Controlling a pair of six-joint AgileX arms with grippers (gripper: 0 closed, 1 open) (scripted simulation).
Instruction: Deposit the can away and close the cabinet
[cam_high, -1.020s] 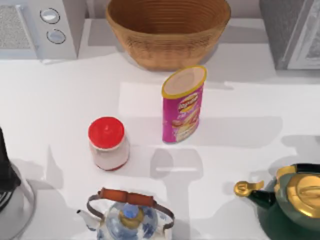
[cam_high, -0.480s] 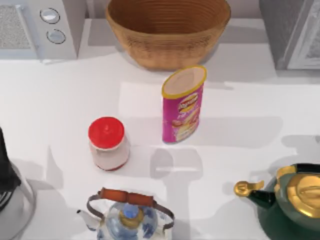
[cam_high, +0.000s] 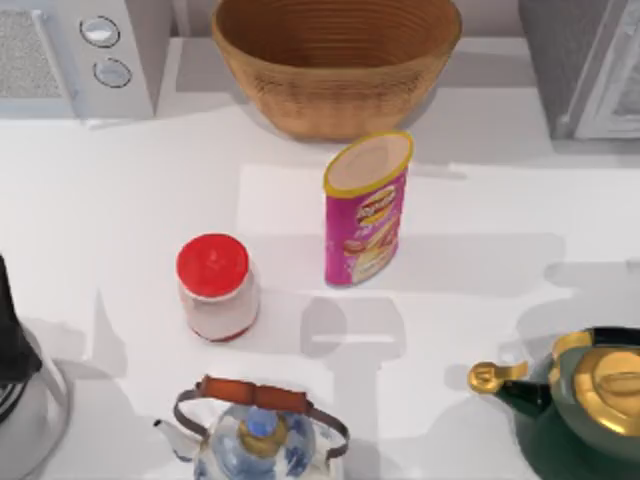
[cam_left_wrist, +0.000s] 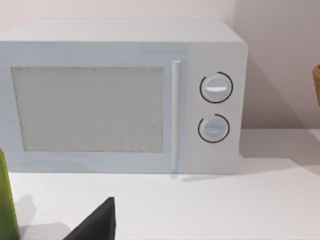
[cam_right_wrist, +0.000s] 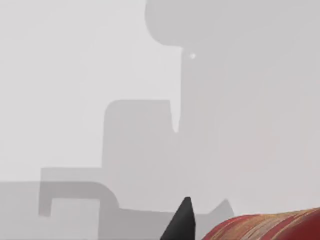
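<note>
The can (cam_high: 366, 208) is a tall pink chips tube with a yellow rim, standing upright at the table's middle, in front of the basket. A grey cabinet (cam_high: 590, 62) sits at the far right corner; its front is cut off by the frame edge. The black handle of a pot or kettle is at the left edge, far from the can. A black tip of my left gripper (cam_left_wrist: 97, 224) points toward the microwave. A black tip of my right gripper (cam_right_wrist: 182, 221) hangs over bare white table.
A wicker basket (cam_high: 336, 55) stands behind the can and a white microwave (cam_high: 75, 55) at the far left. A red-lidded jar (cam_high: 216, 287), a blue-and-white kettle (cam_high: 258, 430) and a green-and-gold teapot (cam_high: 580, 400) line the front. A red-gold striped surface (cam_right_wrist: 265, 227) lies beside the right gripper.
The shadow on the table's right side has spread leftward and grown. The can and the other objects have not moved.
</note>
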